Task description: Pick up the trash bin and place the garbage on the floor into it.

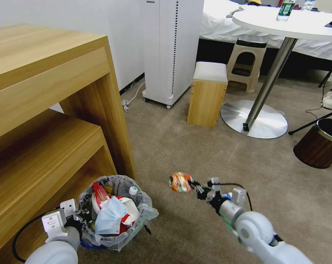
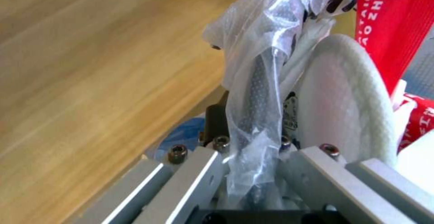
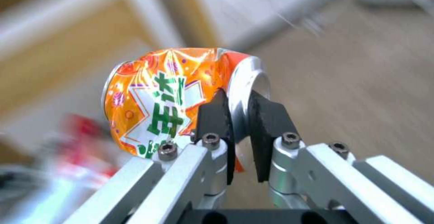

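A: Status?
B: L gripper [image 1: 81, 216] clamps trash bin [image 1: 116, 211] rim, bin nearly full. R gripper [image 1: 195, 187] pinches orange can [image 1: 180, 182] above carpet [image 1: 210, 154], beside bin; drop remains

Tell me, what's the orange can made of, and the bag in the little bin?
The orange can looks like thin shiny metal: it is crumpled with a silvery rim. The bag lining the trash bin looks like thin see-through plastic, crinkly and glossy.

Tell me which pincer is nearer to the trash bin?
Left. The left pincer is shut on the trash bin at its rim. The right pincer is off to the bin's right above the floor, gripping the orange can.
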Available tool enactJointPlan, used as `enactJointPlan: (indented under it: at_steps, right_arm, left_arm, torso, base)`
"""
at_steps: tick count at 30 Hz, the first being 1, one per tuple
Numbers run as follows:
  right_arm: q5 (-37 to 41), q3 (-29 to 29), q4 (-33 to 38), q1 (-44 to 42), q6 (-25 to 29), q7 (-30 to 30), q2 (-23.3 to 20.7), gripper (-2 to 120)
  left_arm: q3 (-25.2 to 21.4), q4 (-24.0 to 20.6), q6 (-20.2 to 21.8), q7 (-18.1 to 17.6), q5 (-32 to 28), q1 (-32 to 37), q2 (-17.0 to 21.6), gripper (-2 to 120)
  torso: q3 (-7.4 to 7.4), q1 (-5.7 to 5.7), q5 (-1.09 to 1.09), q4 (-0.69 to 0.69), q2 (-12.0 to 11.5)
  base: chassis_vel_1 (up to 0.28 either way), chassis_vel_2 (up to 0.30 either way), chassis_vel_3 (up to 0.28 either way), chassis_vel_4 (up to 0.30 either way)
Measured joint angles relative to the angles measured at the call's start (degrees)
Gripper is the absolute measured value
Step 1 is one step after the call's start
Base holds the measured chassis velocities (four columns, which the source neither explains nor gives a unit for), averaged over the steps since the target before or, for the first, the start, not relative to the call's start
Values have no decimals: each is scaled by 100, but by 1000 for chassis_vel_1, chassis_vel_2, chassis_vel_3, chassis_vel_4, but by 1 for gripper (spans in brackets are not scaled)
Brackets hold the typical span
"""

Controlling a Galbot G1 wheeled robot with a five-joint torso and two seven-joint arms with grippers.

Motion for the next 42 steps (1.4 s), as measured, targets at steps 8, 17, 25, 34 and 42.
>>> enactJointPlan:
  at_steps: [8,17,25,34,42]
  right_arm:
    - [21,-548,-476,810,891,-2216,174,7]
    - [-230,-1464,-1327,1470,1094,-2557,525,7]
    - [-522,-1732,-1724,1569,1204,-2455,630,9]
    - [-522,-1526,-1500,1411,1119,-2406,360,42]
    - [-328,-1064,-1012,1069,1148,-1856,-149,72]
  left_arm:
    - [420,-230,18,-57,0,134,-115,0]
    - [568,-497,45,-80,46,202,-157,0]
    - [573,-568,71,-82,6,176,-120,0]
    - [541,-558,81,-82,-24,103,-64,0]
    - [367,-522,84,-81,-176,3,-20,0]
  torso:
    - [0,0,0,1,0]
    - [0,0,0,1,0]
    - [1,0,0,0,0]
    - [1,0,0,0,-1]
    - [1,0,1,0,0]
  base:
    - [0,0,0,0]
    - [0,0,0,0]
    - [0,0,0,0]
    - [0,0,0,0]
    - [0,0,0,0]
